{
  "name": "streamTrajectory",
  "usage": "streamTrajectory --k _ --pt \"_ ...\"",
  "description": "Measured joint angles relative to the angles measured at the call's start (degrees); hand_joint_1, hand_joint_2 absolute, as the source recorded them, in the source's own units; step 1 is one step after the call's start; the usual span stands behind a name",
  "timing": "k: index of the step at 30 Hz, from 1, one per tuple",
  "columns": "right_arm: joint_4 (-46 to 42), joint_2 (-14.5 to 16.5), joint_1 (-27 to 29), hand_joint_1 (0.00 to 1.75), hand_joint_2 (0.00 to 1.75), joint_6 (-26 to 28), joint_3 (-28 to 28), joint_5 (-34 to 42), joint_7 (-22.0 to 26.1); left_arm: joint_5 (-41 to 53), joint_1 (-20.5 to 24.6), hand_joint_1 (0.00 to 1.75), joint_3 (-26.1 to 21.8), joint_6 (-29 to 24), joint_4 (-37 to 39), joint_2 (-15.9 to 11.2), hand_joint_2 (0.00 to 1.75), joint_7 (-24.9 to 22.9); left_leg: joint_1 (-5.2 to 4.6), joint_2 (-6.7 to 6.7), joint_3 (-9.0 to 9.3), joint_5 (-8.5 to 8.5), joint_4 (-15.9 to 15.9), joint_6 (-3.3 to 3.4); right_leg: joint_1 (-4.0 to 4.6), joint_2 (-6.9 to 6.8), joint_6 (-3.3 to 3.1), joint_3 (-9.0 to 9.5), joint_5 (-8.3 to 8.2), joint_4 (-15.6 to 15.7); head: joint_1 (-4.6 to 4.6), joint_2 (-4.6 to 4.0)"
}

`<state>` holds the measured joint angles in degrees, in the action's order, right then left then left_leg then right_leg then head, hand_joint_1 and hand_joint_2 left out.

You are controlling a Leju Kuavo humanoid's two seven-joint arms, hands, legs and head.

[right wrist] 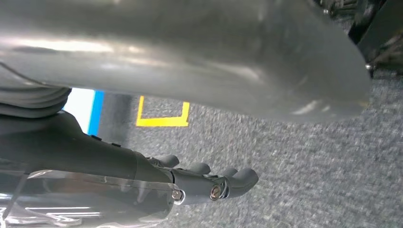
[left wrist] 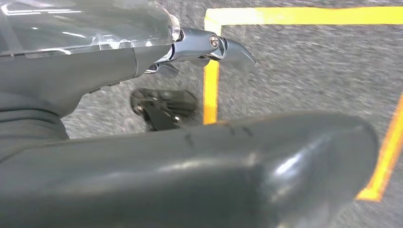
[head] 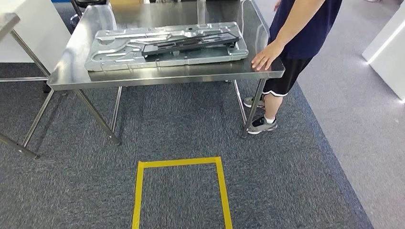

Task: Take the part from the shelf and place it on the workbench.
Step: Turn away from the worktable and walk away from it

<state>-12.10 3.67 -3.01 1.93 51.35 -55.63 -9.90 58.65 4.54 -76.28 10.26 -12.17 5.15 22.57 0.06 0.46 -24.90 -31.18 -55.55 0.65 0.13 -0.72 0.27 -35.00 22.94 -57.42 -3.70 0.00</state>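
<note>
both hands hang empty; part lies on the workbench

my left hand (left wrist: pixel 204 156) and right hand (right wrist: pixel 199 183) hang over carpet, fingers loosely extended, holding nothing. ahead, the part (head: pixel 167 45), a long stamped metal panel with a dark rail on top, lies flat on the steel workbench (head: pixel 162 78); a person's hand (head: pixel 263 59) rests on the workbench corner. i judge it stiff, fairly heavy, slick, sharp-edged: best gripped two-handed at both short ends.

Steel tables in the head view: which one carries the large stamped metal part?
The shiny stainless steel workbench at centre, where a person's hand rests on its corner, carries the grey stamped metal panel. The table at the left edge shows no part.
</note>
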Motion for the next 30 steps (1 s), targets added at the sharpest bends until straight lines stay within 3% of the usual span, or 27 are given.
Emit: streamTrajectory --k 2,3,6,7,8,9,11,12,14,15,17,18,20,22,23,24,26,28,30 --pt "0.0 0.0 0.1 0.0 0.0 -0.1 0.0 0.0 0.2 0.0 0.0 0.0 0.0 0.0 0.0 0.1 0.0 0.1 0.1 0.21 -0.86 1.28 0.3 0.76 -0.25 0.12 0.74 -0.38 0.09 -0.2 0.0 0.0" --pt "0.0 0.0 0.1 0.0 0.0 -0.1 0.0 0.0 0.4 0.1 0.0 0.0 0.0 0.0 0.0 0.1 0.0 0.1 0.21 0.34 -1.44 2.08 0.5 1.17 -0.33 0.28 1.05 -0.82 1.68 -1.3 0.01 0.0" --pt "0.1 0.0 0.1 0.0 0.0 -0.5 0.0 0.0 1.0 0.1 -0.1 0.0 0.0 -0.1 0.0 0.2 0.0 0.2 0.26 0.49 -4.15 4.4 0.6 1.72 -0.69 0.57 1.87 -3.19 10.5 -10.4 0.01 0.0" --pt "0.1 0.0 0.1 0.0 0.0 -0.7 0.0 0.0 1.1 0.1 -0.1 0.0 0.0 -0.1 0.0 0.2 0.0 0.2 0.23 0.52 -5.16 5.16 0.6 1.65 -0.81 0.58 2.11 -3.69 12.03 -13.8 0.01 0.0" --pt "0.1 0.0 0.1 0.0 0.0 -0.7 0.0 0.0 1.3 0.1 -0.1 0.0 0.0 -0.2 0.0 0.2 0.0 0.2 0.21 0.55 -6.23 5.86 0.4 1.52 -0.92 0.58 2.29 -3.5 11.75 -15.9 0.01 0.0" --pt "0.1 -0.1 0.1 0.0 0.0 -0.7 0.0 0.0 1.4 0.2 -0.1 0.0 0.1 -0.4 0.0 0.2 0.0 0.2 0.22 0.58 -7.32 6.53 0.3 1.35 -1.01 0.58 2.4 -2.58 10.13 -16.5 0.01 0.0" --pt "0.1 -0.1 0.1 0.0 0.0 -0.7 0.0 0.0 1.6 0.2 -0.1 0.0 0.1 -0.9 0.0 0.2 0.0 0.1 0.27 0.61 -9.35 7.66 -0.2 0.92 -1.16 0.57 2.37 1.85 6.33 -12.3 0.01 0.0" --pt "0.1 -0.2 0.1 0.0 0.0 -0.7 0.0 0.0 1.6 0.2 -0.1 0.0 0.1 -1.1 0.0 0.3 0.0 -0.1 0.2 0.61 -10.14 8.08 -0.6 0.68 -1.12 0.56 2.23 5.31 6.09 -8.0 0.01 0.0" --pt "0.1 -0.2 0.0 0.0 0.0 -0.7 0.0 0.0 1.6 0.3 0.0 0.0 0.2 -1.8 0.0 0.3 0.0 -0.7 0.03 0.61 -11.16 8.82 -1.5 0.09 -0.96 0.6 1.42 10.95 8.49 0.1 0.0 0.0" --pt "0.1 -0.2 -0.1 0.0 0.0 -0.7 0.0 0.0 1.6 0.3 0.0 0.0 0.2 -2.1 0.0 0.3 0.0 -1.1 -0.03 0.62 -11.45 9.23 -1.8 -0.28 -0.82 0.63 0.88 12.27 9.54 2.3 -0.01 0.0" --pt "0.2 -0.2 -0.1 0.0 0.0 -0.7 0.0 0.0 1.6 0.3 0.0 0.0 0.2 -2.9 0.0 0.3 0.0 -2.1 0.19 0.58 -11.84 9.74 -2.1 -1.05 -0.76 0.55 -0.34 12.0 9.53 3.0 -0.01 0.0" --pt "0.2 -0.2 0.0 0.0 0.0 -0.7 0.1 0.0 1.7 0.3 0.0 0.0 0.2 -3.2 0.0 0.3 0.0 -2.5 0.33 0.45 -12.24 8.89 -2.9 -1.37 -0.78 0.45 -0.83 11.72 9.1 3.0 -0.01 0.0" --pt "0.3 -0.2 0.1 0.0 0.0 -0.7 0.3 0.2 1.9 0.3 -0.2 0.0 0.2 -3.6 0.0 0.3 0.0 -3.1 0.57 0.18 -14.07 4.67 -8.0 -1.87 -0.77 0.21 -1.55 10.97 8.25 3.0 -0.01 0.0" --pt "0.3 -0.3 0.2 0.0 0.87 -0.7 0.5 0.4 2.3 0.3 -0.2 0.0 0.2 -3.9 0.0 0.3 0.0 -3.4 0.65 0.11 -16.5 0.33 -15.6 -2.21 -0.55 0.13 -1.81 9.92 7.54 2.8 0.0 0.0" --pt "0.3 -0.3 0.2 0.0 1.31 -0.7 0.6 0.5 2.5 0.3 -0.2 0.0 0.2 -4.0 0.0 0.3 0.0 -3.5 0.66 0.11 -16.88 -0.43 -18.0 -2.27 -0.43 0.13 -1.83 9.39 7.27 2.7 -0.01 0.0" --pt "0.3 -0.3 0.2 0.0 1.75 -0.8 0.7 0.6 2.7 0.3 -0.2 0.0 0.2 -4.0 0.0 0.3 0.0 -3.5 0.65 0.11 -16.15 -0.08 -18.2 -2.22 -0.33 0.16 -1.8 8.95 7.08 2.5 -0.01 0.0" --pt "0.3 -0.3 0.3 0.0 1.75 -0.8 1.1 0.8 3.1 0.3 -0.2 0.0 0.2 -4.1 0.0 0.3 0.0 -3.5 0.59 0.07 -11.51 2.66 -12.1 -1.71 -0.22 0.23 -1.7 8.42 6.94 2.0 -0.01 0.0" --pt "0.3 -0.2 0.2 0.0 1.75 -0.7 1.3 1.0 3.3 0.3 -0.2 0.0 0.2 -4.1 0.0 0.3 0.0 -3.6 0.36 0.01 -6.66 4.08 -4.6 -0.95 -0.1 0.25 -1.37 8.1 6.89 1.7 -0.01 0.0" --pt "0.4 -0.1 0.2 0.0 1.75 -0.7 1.5 1.0 3.5 0.3 -0.2 0.0 0.2 -4.1 0.0 0.2 0.0 -3.6 0.05 0.0 -5.22 3.83 -1.9 -0.36 -0.05 0.27 -0.74 7.84 6.74 1.6 0.0 0.0"
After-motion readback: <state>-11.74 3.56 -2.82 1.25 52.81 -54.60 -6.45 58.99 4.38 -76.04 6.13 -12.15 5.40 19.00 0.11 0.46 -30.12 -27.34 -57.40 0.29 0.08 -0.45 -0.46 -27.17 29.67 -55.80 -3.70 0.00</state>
